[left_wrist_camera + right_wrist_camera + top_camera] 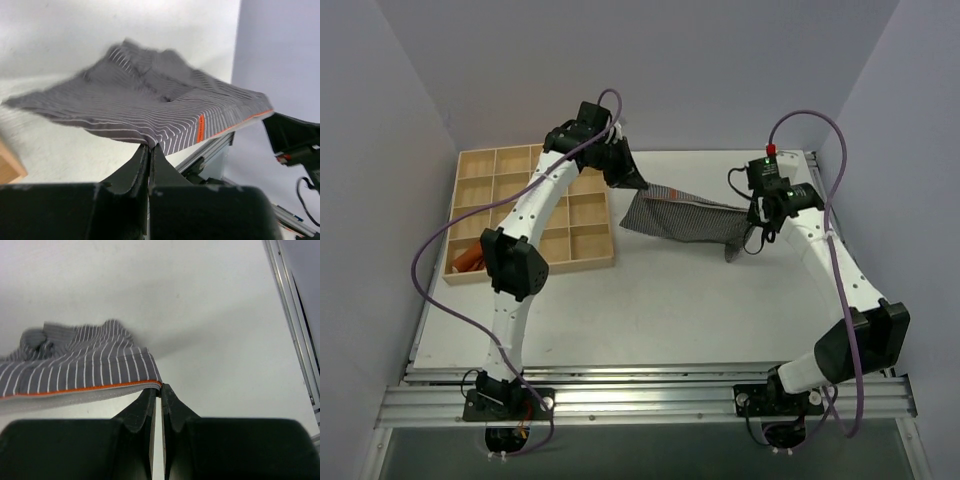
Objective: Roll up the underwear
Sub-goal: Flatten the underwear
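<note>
Where the two fingers of the left hand meet, they are pressed together on a lower edge of the underwear, with nothing between them but the pinched cloth. From that pinch the garment spreads up and away from the hand as a broad sheet of grey cloth with thin white stripes. An orange line runs along the hem to the hand's right, and a small orange tab sits a little up and right of the fingertips; the far edges are blurred. Across from it, the right hand is likewise closed to a narrow slit, its fingertips clamping the corner where the orange-trimmed hem ends. The striped cloth runs off to that hand's left and bunches into folds at its far end. Seen from above, the underwear hangs stretched between the two hands, sagging a little in the middle, with a loose corner drooping just below the right hand; whether its lowest part touches the desk cannot be told. The white desk lies under both hands. Beyond the left hand, on its outer side, a wooden tray divided into many compartments rests on the desk, and the left arm crosses over it. In the tray's near corner compartment, well apart from the hand, something orange shows, partly hidden by the arm
</note>
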Robot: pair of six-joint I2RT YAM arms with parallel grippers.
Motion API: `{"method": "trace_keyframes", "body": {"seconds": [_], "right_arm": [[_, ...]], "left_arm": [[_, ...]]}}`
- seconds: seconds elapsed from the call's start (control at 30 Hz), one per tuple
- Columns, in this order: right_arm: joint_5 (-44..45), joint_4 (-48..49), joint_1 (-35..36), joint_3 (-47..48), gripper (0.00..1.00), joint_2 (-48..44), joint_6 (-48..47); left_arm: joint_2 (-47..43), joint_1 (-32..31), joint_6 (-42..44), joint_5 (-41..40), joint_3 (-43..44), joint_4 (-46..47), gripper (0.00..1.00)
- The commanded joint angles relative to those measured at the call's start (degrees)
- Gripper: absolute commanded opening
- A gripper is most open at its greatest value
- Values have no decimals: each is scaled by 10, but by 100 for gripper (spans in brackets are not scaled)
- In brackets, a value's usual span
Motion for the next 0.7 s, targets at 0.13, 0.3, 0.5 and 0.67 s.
{"method": "trace_keyframes", "body": {"seconds": [0.13,0.3,0.5,0.67], "right_arm": [[-9,26,-75,126,0,139,-36],[16,3,-78,243,0,224,-78],[84,-25,-78,299,0,214,-110],[94,-24,-62,202,0,148,-98]], "left_arm": [[121,29,-106,89,181,25,2],[132,31,-193,131,130,180,2],[142,29,-213,150,140,224,2],[94,22,-135,153,54,171,2]]}}
